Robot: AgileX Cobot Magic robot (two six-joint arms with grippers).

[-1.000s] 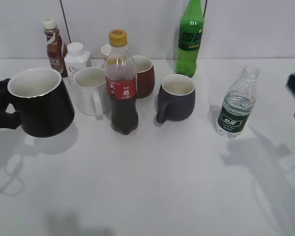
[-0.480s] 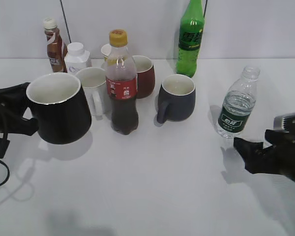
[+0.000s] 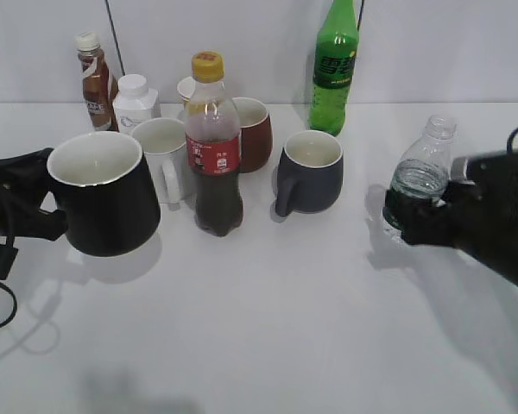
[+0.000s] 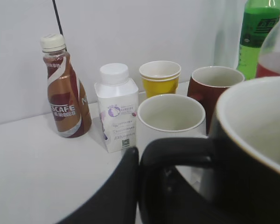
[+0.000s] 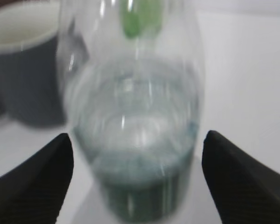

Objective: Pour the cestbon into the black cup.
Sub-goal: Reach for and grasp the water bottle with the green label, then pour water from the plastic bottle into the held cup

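Observation:
The black cup [image 3: 104, 194] is glossy with a white inside. My left gripper [image 3: 47, 216] is shut on its handle [image 4: 177, 151] and holds it at the left, in front of the white mug. The cestbon [image 3: 423, 168], a small clear capless bottle with a dark green label, stands upright at the right. My right gripper [image 3: 414, 216] is open, with one finger on each side of the bottle's lower body [image 5: 135, 140]; gaps show on both sides.
A cola bottle [image 3: 214, 147], white mug [image 3: 160, 159], dark red mug [image 3: 252, 134] and grey-blue mug [image 3: 309, 172] stand mid-table. A green soda bottle [image 3: 334, 69], coffee bottle [image 3: 93, 82], white carton [image 3: 135, 102] and yellow paper cup [image 4: 159, 77] line the back wall.
My right gripper has come in from the right edge and moved down around the cestbon. The left gripper carried the black cup rightward, then held still.

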